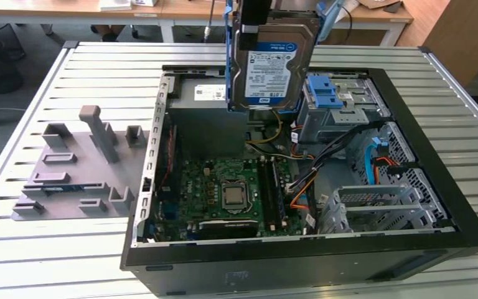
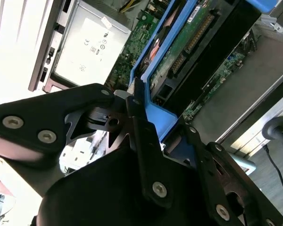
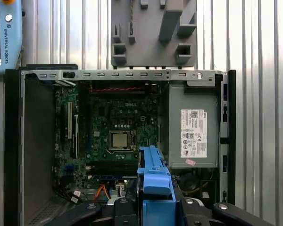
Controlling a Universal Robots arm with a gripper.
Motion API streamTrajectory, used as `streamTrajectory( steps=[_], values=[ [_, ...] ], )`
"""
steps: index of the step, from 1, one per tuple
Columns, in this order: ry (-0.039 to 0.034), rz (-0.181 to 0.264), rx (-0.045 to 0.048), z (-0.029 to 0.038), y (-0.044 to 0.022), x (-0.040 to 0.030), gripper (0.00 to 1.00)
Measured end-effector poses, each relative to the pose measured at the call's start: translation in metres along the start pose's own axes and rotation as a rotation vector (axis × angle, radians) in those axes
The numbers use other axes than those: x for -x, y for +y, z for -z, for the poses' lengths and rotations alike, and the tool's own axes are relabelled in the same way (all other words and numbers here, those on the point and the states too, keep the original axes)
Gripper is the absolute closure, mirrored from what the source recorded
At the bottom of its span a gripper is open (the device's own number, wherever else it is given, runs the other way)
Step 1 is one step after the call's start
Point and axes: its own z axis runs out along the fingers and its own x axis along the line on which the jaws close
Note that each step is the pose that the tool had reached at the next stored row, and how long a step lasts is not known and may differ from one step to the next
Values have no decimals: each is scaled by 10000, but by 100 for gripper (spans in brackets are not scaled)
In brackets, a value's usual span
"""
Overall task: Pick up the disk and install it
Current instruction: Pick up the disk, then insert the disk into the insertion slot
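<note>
The disk [image 1: 272,62] is silver with a white-and-blue label and blue frame; the motherboard [image 1: 222,187] is green, the case [image 1: 305,258] black.

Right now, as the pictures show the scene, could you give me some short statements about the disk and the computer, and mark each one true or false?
1. The gripper holds the disk upright in the air above the open computer case. True.
2. The disk lies flat on the grey fixture. False: the gripper holds the disk over the case, and the fixture stands beside the case, on the exterior view's left.
3. The case is open, so the motherboard can be seen inside. True.
4. The sticker on the power supply is red. False: it is white.
</note>
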Motion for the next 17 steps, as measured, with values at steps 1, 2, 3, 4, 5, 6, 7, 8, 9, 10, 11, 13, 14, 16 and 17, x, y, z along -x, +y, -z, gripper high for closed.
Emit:
streamTrajectory(
  steps=[1,2,3,4,5,6,7,8,9,10,11,13,14,16,17],
  values=[
    [-1,0,0,0,-2,0,64],
    [0,0,-1,0,-4,0,64],
    [0,0,-1,0,-6,0,64],
    [0,0,0,0,-8,0,64],
    [0,0,-1,0,-10,0,64],
    [0,0,-1,0,-13,0,64],
    [-1,0,-1,0,-15,0,64],
    [0,0,-1,0,-17,0,64],
    [0,0,-1,0,-19,0,64],
    [-1,0,-1,0,-21,0,64],
    [-1,0,-1,0,-23,0,64],
    [-1,0,-1,0,-28,1,64],
    [-1,0,-1,0,-30,1,64],
    [0,0,-1,0,-34,1,64],
    [-1,0,-1,0,-36,1,64]
  ],
)
